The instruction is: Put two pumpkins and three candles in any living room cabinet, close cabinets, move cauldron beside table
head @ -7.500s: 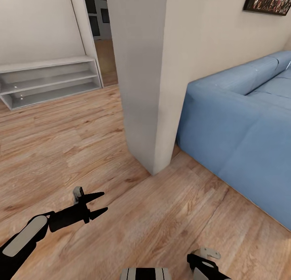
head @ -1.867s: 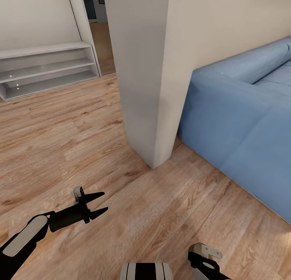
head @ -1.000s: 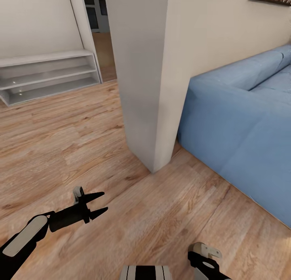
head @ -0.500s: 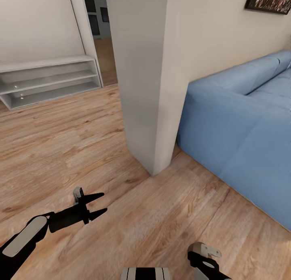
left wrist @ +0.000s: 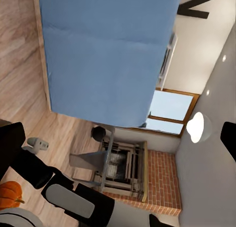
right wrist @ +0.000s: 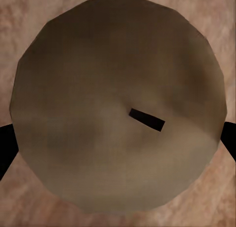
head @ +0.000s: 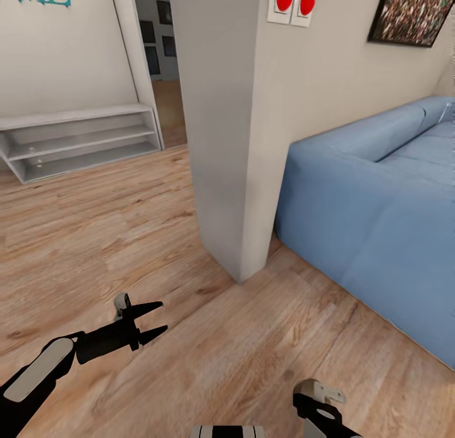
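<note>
Left gripper: released, over floor near wall corner.
Right gripper: grasping candle.
Sofa: beside wall corner.

The wood-plank floor is carrying the furniture. In the head view, a blue sofa is standing directly on it, its near end just beside the foot of a grey wall corner that is rising from the planks. White open shelving is sitting on the floor against the far wall. In the left wrist view, an orange pumpkin is resting on the floor, and a dark round cauldron is standing on the floor near a brick fireplace.
</note>
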